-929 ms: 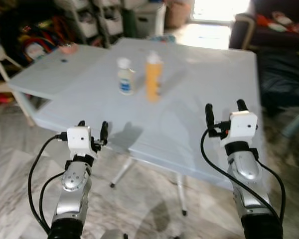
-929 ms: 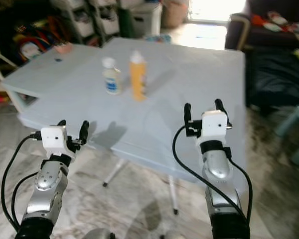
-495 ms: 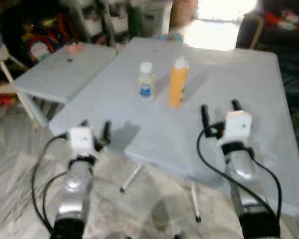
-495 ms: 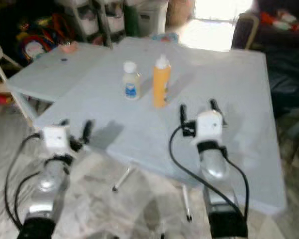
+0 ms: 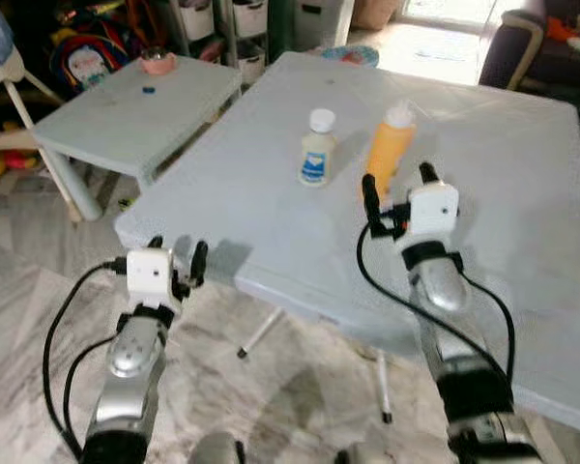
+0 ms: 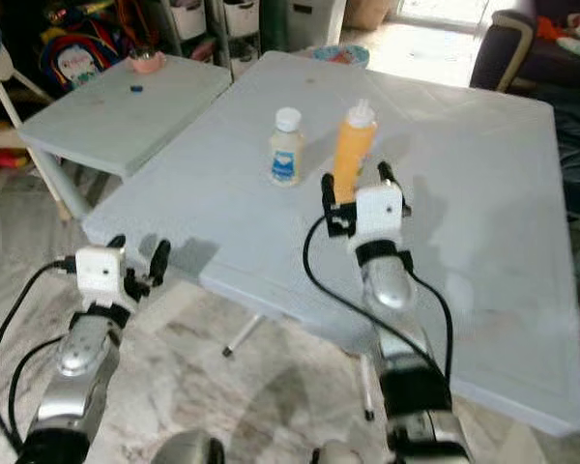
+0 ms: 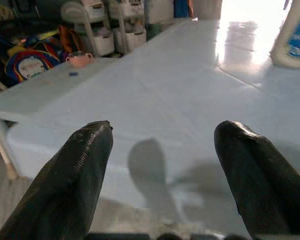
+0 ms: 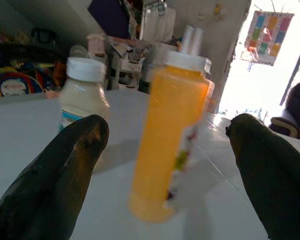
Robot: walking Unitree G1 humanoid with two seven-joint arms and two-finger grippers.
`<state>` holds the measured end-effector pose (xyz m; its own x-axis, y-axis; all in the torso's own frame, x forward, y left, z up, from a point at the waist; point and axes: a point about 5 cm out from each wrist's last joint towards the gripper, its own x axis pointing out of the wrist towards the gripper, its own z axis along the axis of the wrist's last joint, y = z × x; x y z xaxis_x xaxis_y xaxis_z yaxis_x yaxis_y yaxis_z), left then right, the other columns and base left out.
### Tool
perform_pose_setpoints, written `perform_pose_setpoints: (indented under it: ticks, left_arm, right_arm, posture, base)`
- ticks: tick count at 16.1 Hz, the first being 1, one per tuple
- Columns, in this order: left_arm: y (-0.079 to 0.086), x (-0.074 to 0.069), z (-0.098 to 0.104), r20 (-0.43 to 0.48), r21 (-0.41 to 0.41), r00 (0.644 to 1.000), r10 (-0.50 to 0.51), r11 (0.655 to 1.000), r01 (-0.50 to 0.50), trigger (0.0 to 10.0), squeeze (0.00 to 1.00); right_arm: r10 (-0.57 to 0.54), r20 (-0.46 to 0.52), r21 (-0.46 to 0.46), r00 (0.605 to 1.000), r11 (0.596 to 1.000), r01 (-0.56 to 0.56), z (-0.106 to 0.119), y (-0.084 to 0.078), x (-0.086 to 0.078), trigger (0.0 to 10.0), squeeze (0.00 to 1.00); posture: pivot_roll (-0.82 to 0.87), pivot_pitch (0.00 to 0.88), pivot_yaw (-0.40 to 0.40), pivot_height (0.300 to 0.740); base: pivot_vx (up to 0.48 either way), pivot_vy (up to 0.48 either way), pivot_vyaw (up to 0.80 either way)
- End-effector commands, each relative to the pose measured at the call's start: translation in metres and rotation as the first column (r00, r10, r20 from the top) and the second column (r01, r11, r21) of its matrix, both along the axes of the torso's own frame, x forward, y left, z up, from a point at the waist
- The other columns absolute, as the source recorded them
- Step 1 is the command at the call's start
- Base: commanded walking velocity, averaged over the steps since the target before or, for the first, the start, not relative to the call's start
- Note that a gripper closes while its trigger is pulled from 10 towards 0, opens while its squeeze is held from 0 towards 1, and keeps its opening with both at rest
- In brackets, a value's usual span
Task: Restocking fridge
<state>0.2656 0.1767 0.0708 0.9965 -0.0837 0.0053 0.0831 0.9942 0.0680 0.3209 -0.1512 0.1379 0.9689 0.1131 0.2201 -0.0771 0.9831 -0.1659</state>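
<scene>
The left hand [image 5: 177, 254] hangs open at the near edge of the bench [image 5: 503, 184], in front of it. The right hand [image 5: 397, 182] is over the bench, open, just before the orange bottle [image 5: 388, 148], fingers apart on both sides of it. The white bottle [image 5: 317, 148] stands just left of the orange bottle.

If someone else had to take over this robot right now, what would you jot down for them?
Right gripper: open, raised over the table, lined up just short of the orange bottle, not touching it.
Left gripper: open, holding nothing, at the table's near edge.
White-capped bottle: upright beside the orange one, on the robot's left of it.
Done: nothing picked up.
Left: grasp both bottles and carry them to the fridge.
</scene>
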Motion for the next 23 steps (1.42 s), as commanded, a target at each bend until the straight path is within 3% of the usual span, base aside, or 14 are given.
perform_pose_setpoints:
  ticks: [1, 3, 4, 5, 6, 7, 8, 12, 23]
  left_arm:
    - [0.002, 0.001, 0.006, 0.017, 0.012, 1.0, -0.001, 1.0, 0.001, 10.0, 0.0]
    - [0.004, -0.002, 0.007, 0.015, 0.023, 1.0, -0.006, 1.0, 0.005, 10.0, 0.0]
    - [0.005, -0.004, 0.008, 0.012, 0.029, 1.0, -0.01, 1.0, 0.01, 10.0, 0.0]
    - [0.006, -0.005, 0.009, 0.009, 0.036, 1.0, -0.015, 0.999, 0.014, 10.0, 0.0]
    - [0.006, -0.006, 0.009, 0.008, 0.041, 1.0, -0.018, 0.999, 0.018, 10.0, 0.0]
    - [0.007, -0.007, 0.009, 0.006, 0.044, 1.0, -0.02, 0.999, 0.019, 10.0, 0.0]
    - [0.007, -0.008, 0.009, 0.005, 0.046, 1.0, -0.021, 0.999, 0.021, 10.0, 0.0]
    - [0.008, -0.013, 0.011, -0.009, 0.054, 1.0, -0.028, 0.998, 0.029, 10.0, 0.0]
    - [0.01, -0.024, 0.012, -0.047, 0.063, 0.998, -0.036, 0.997, 0.039, 10.0, 0.0]
  right_arm:
    - [-0.001, 0.012, 0.009, 1.0, 1.0, 0.001, 0.004, 0.0, 0.005, 10.0, 0.0]
    - [0.0, 0.027, 0.02, 1.0, 1.0, 0.0, 0.014, 0.002, 0.02, 10.0, 0.0]
    - [0.003, 0.034, 0.024, 0.999, 1.0, -0.003, 0.018, 0.004, 0.024, 10.0, 0.76]
    - [0.012, 0.042, 0.02, 0.999, 1.0, -0.012, 0.021, 0.007, 0.029, 10.0, 0.97]
    - [0.017, 0.042, 0.015, 0.999, 1.0, -0.018, 0.022, 0.01, 0.032, 10.0, 0.95]
    - [0.017, 0.039, 0.013, 0.999, 1.0, -0.017, 0.024, 0.011, 0.036, 10.0, 0.66]
    - [0.014, 0.039, 0.013, 0.999, 1.0, -0.015, 0.026, 0.012, 0.039, 10.0, 0.0]
    - [-0.007, 0.06, 0.002, 0.998, 1.0, 0.007, 0.038, 0.01, 0.054, 10.0, 0.0]
    - [-0.02, 0.073, -0.032, 0.997, 0.999, 0.023, 0.066, 0.003, 0.077, 10.0, 0.0]
  posture:
    - [0.05, 0.1, 0.022, 0.74]
    - [0.08, 0.109, 0.026, 0.74]
    - [0.08, 0.114, 0.027, 0.74]
    - [0.09, 0.116, 0.029, 0.74]
    - [0.09, 0.12, 0.031, 0.74]
    - [0.1, 0.125, 0.032, 0.74]
    - [0.1, 0.131, 0.033, 0.74]
    - [0.12, 0.159, 0.04, 0.74]
    - [0.14, 0.205, 0.05, 0.74]
  base:
    - [0.0, 0.0, 0.0]
    - [0.0, 0.0, 0.0]
    - [0.0, 0.0, 0.0]
    - [0.0, 0.0, 0.0]
    - [0.0, 0.0, 0.0]
    - [0.0, 0.0, 0.0]
    - [0.0, 0.0, 0.0]
    - [0.0, 0.0, 0.0]
    - [0.0, 0.0, 0.0]
